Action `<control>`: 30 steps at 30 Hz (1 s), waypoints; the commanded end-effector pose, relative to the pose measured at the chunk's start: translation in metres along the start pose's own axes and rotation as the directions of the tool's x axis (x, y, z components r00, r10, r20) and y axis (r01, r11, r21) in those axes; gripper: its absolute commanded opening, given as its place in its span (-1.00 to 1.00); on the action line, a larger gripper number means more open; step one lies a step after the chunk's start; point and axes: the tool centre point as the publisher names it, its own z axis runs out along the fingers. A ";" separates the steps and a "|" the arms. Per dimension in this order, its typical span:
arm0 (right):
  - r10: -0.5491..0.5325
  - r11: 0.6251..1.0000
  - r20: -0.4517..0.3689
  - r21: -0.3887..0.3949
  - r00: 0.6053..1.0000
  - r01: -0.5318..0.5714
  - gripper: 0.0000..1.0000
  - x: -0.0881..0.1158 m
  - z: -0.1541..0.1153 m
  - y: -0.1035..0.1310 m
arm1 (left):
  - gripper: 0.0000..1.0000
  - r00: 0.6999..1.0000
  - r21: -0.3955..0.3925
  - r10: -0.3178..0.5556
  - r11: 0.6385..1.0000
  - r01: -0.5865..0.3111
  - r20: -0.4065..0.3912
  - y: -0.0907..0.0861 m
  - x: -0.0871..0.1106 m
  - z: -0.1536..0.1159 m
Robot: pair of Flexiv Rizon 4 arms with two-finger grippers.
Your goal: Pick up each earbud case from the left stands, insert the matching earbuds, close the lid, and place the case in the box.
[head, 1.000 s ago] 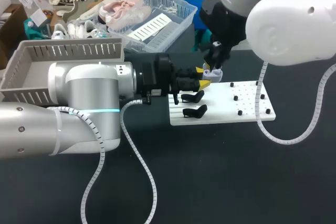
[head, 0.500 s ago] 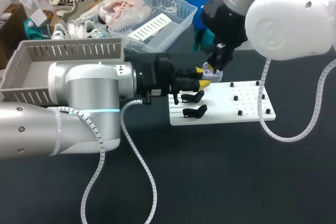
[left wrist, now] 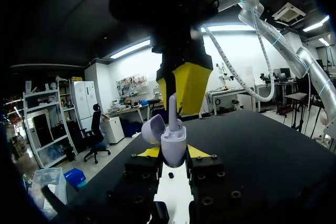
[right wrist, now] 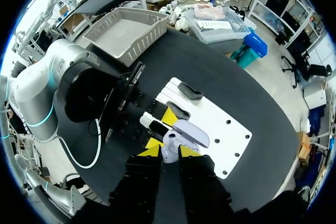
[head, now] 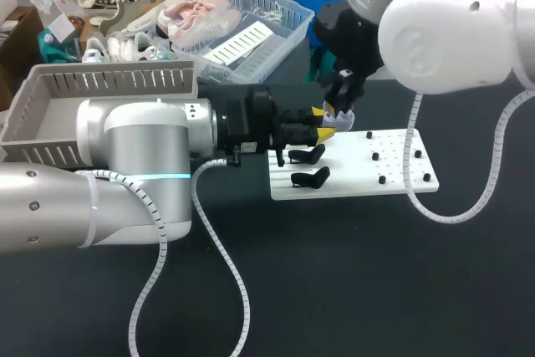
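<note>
Left gripper (left wrist: 173, 153) is clamped on the smooth, egg-shaped lavender earbud case (left wrist: 174, 142). Its rounded lid (left wrist: 151, 129) is flipped open, and it's held over the far edge of the flat white board (head: 393, 181), near two curved black stands (head: 308, 155). Right gripper (right wrist: 169, 151) hangs straight above, fingers pinched on a slim white earbud (left wrist: 172, 111), stem upright, bud in the case's mouth.

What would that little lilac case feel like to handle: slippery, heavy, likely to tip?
The earbud case looks smooth and rounded, so probably slippery; the left gripper clamps it from two sides. It seems a small hard shell: likely light and stiff. With its lid swung open sideways and an earbud standing in it, it might tip if released.
</note>
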 end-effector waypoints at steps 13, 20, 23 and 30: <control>0.002 1.000 -0.013 -0.004 1.000 -0.002 -1.00 -0.005 0.005 0.000 | -1.00 1.000 -0.004 0.001 1.000 -0.001 0.002 0.000 0.000 0.000; 0.002 1.000 -0.017 0.000 1.000 -0.002 -1.00 -0.006 0.007 0.000 | -1.00 1.000 -0.004 0.001 1.000 -0.001 0.002 0.000 0.000 0.000; 0.003 1.000 -0.019 0.001 1.000 -0.003 -1.00 -0.006 0.007 0.000 | -1.00 1.000 -0.004 0.001 1.000 -0.001 0.002 0.000 0.000 0.000; -0.021 1.000 -0.014 0.008 1.000 0.021 -1.00 -0.005 0.006 -0.003 | -1.00 1.000 -0.004 0.001 1.000 -0.001 0.002 0.000 0.000 0.000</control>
